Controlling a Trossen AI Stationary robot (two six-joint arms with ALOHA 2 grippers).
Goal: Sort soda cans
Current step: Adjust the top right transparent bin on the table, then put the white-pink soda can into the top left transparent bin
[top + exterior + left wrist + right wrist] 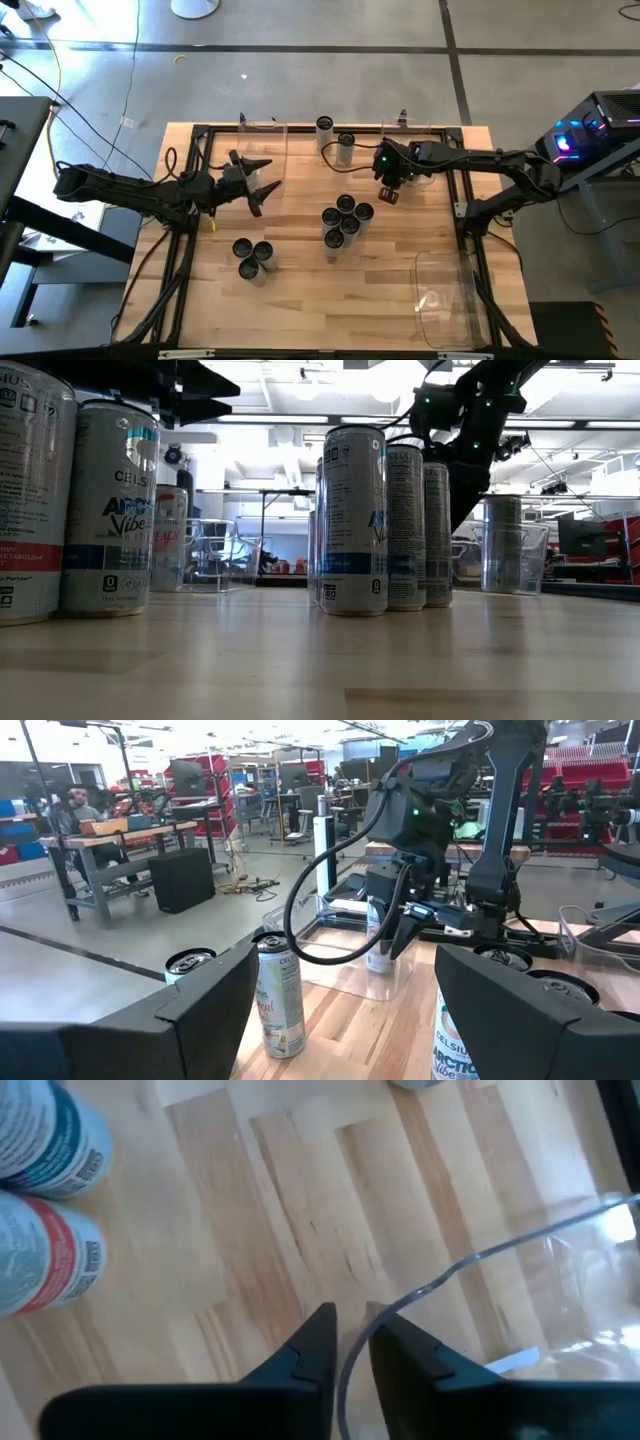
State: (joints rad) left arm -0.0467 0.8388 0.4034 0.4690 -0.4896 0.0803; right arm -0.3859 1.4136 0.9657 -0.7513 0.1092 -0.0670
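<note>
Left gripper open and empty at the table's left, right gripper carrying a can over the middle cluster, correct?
Not quite. The right gripper carries no can: the right wrist view shows its narrow gap straddling a clear bin's rim. The left gripper is open and empty, as you said.

I am reading "CELSIUS" and "ARCTIC Vibe" on the second soda can from the left (108, 510) in the low view (its neighbour's print is too cut off), and "CELSIUS ARCTIC" again on a can (452, 1045) beside my left wrist camera.
</note>
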